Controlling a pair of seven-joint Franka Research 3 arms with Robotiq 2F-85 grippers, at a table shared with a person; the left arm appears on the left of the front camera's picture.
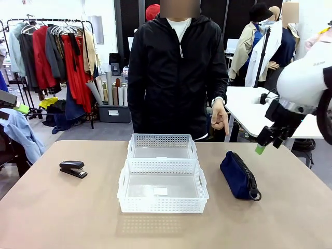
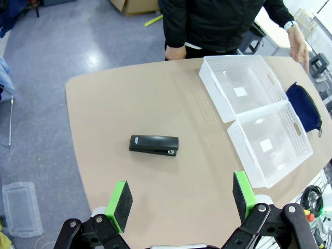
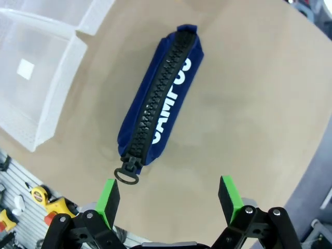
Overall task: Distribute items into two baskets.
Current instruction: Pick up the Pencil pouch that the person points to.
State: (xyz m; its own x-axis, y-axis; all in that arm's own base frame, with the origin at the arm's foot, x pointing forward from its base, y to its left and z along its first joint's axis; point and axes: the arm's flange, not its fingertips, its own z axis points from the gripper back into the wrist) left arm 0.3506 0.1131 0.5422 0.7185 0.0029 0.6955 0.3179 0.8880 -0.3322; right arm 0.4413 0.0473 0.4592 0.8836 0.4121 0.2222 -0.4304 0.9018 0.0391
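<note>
Two white perforated baskets stand end to end at the table's middle, the far basket (image 1: 162,138) toward the person and the near basket (image 1: 162,205) toward me. A black stapler (image 1: 73,168) lies on the left. A navy zip pouch (image 1: 238,175) lies on the right. High off the table's left side, my left gripper (image 2: 181,199) is open and holds nothing. My right gripper (image 3: 168,198) is open above the pouch (image 3: 161,116), near its zip-ring end. In the front view the right gripper (image 1: 261,148) hangs above and right of the pouch.
A person in a black jacket stands at the far edge, one hand (image 1: 219,117) pointing a finger down beyond the pouch. Bare tabletop (image 1: 62,212) surrounds the baskets. A white table (image 1: 249,111) and clothes racks stand behind.
</note>
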